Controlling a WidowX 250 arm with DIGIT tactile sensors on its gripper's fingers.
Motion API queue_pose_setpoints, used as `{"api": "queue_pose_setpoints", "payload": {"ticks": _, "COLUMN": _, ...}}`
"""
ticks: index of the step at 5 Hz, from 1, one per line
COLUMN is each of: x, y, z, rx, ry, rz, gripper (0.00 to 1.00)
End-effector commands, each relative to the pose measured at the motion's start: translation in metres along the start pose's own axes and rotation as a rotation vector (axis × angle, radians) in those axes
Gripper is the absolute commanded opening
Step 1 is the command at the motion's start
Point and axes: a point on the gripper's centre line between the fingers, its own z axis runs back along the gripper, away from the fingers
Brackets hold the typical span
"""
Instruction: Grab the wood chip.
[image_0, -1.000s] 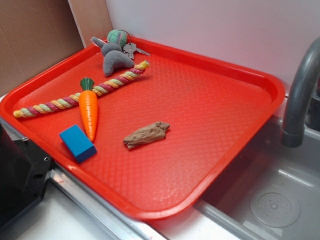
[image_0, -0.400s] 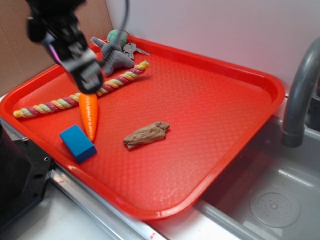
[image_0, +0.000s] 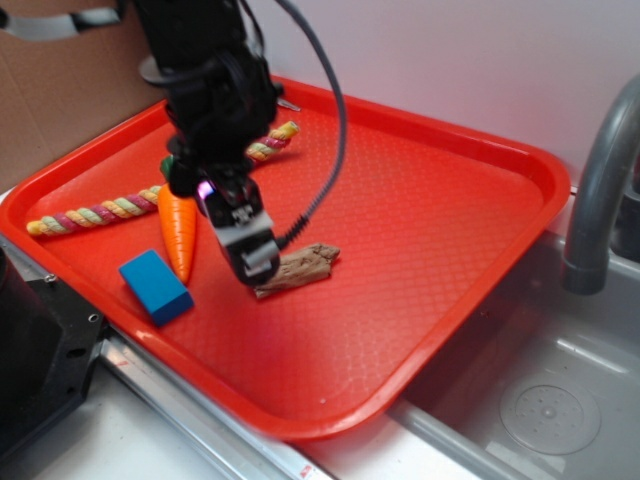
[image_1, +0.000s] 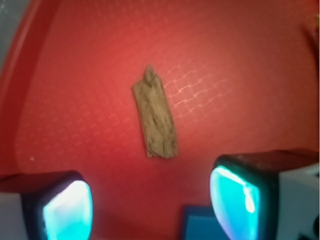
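Note:
The wood chip (image_0: 300, 268) is a flat, brown, rough piece with jagged ends, lying on the red tray (image_0: 420, 230) near its middle. In the wrist view the wood chip (image_1: 155, 116) lies lengthwise ahead of the jaws. My gripper (image_0: 252, 262) hangs just above and left of the chip, hiding its left end in the exterior view. The jaws stand wide apart and hold nothing; in the wrist view my gripper (image_1: 152, 205) shows two pads (image_1: 232, 202) with bare tray (image_1: 75, 100) between them.
An orange toy carrot (image_0: 178, 232) and a blue block (image_0: 155, 287) lie left of the chip; the blue block (image_1: 200, 225) shows at the wrist view's bottom edge. A striped rope (image_0: 95, 213) lies behind. A grey faucet (image_0: 600, 190) and sink (image_0: 540, 400) stand to the right.
My arm came into view from the upper left and has moved right and down across the carrot, ending over the wood chip's left end. The objects on the tray have not moved.

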Motion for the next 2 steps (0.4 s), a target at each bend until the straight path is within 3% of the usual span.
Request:
{"api": "queue_pose_setpoints", "payload": {"ticks": 1, "x": 0.013, "y": 0.021, "z": -0.014, "rx": 0.038, "ry": 0.007, "rz": 0.017, "gripper": 1.0}}
{"api": "queue_pose_setpoints", "payload": {"ticks": 2, "x": 0.016, "y": 0.016, "z": -0.034, "rx": 0.042, "ry": 0.041, "rz": -0.032, "gripper": 1.0}}
